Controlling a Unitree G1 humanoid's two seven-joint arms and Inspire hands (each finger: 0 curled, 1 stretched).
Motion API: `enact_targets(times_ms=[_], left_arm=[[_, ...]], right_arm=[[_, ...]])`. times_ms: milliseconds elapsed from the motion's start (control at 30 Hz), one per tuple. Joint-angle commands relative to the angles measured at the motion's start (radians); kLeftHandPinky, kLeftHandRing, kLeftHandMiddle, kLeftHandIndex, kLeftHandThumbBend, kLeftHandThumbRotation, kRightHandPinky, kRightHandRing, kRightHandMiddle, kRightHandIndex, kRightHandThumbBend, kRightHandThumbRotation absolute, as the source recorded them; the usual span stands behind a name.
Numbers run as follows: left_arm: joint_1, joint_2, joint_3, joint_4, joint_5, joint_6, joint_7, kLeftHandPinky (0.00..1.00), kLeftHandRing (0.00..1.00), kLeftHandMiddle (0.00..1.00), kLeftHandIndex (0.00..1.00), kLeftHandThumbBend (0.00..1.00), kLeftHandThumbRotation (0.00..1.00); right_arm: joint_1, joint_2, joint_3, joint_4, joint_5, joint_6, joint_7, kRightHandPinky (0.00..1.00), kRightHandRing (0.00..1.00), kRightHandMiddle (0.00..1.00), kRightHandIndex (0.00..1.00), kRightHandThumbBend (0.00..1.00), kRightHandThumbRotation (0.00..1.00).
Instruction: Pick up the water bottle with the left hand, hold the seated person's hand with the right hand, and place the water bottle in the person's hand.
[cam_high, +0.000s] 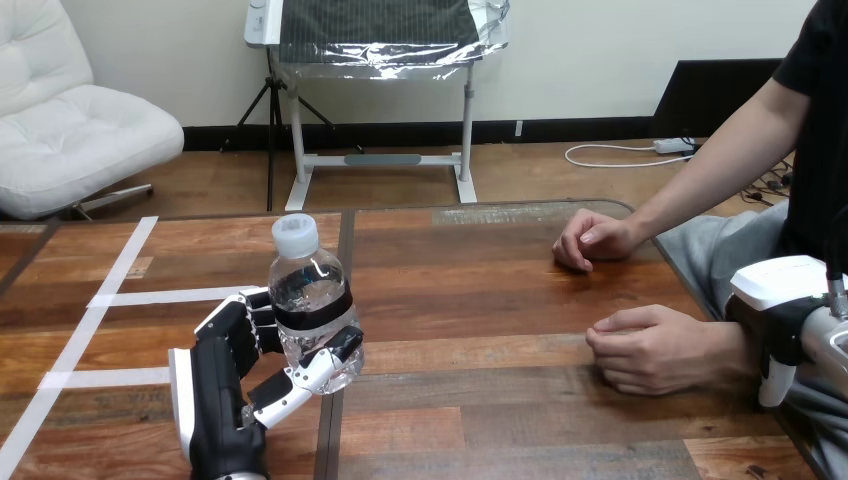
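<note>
Wooden table (480, 300), white tape lines (150, 296)

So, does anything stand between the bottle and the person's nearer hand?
Nothing visible does: only bare table separates the water bottle, held in the left hand, from the person's nearer hand. That hand rests curled, not open to receive.

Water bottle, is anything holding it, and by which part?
The left hand grips the water bottle round its lower body, fingers behind, thumb across the front.

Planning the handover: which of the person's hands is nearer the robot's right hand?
The person's hand lower in the view, beside the right hand; the other hand rests farther back.
</note>
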Motion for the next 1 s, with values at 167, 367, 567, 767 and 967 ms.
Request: enact_targets(times_ms=[167, 367, 567, 767, 967], left_arm=[[-0.039, -0.012, -0.002, -0.060, 0.009, -0.025, 0.004, 0.45, 0.43, 0.44, 0.50, 0.61, 0.00], [-0.038, -0.015, -0.003, -0.063, 0.005, -0.021, 0.003, 0.45, 0.43, 0.44, 0.50, 0.61, 0.00], [-0.041, -0.011, -0.003, -0.054, 0.011, -0.032, 0.005, 0.45, 0.43, 0.44, 0.50, 0.61, 0.00], [-0.039, -0.013, -0.004, -0.059, 0.005, -0.023, 0.001, 0.45, 0.43, 0.44, 0.50, 0.61, 0.00], [-0.042, -0.015, -0.004, -0.059, 0.012, -0.018, 0.006, 0.45, 0.43, 0.44, 0.50, 0.62, 0.00]], right_arm=[[0.028, 0.071, 0.038, 0.046, 0.036, -0.009, 0.012, 0.31, 0.43, 0.54, 0.64, 0.70, 0.00], [0.034, 0.069, 0.030, 0.048, 0.054, -0.021, -0.009, 0.36, 0.48, 0.57, 0.61, 0.72, 0.00], [0.040, 0.058, 0.031, 0.045, 0.063, -0.041, -0.051, 0.25, 0.36, 0.48, 0.67, 0.67, 0.00], [0.055, 0.047, 0.018, 0.015, 0.078, -0.042, -0.084, 0.21, 0.32, 0.46, 0.65, 0.66, 0.00], [0.054, 0.046, 0.002, -0.005, 0.110, -0.019, -0.054, 0.20, 0.31, 0.44, 0.65, 0.66, 0.00]])
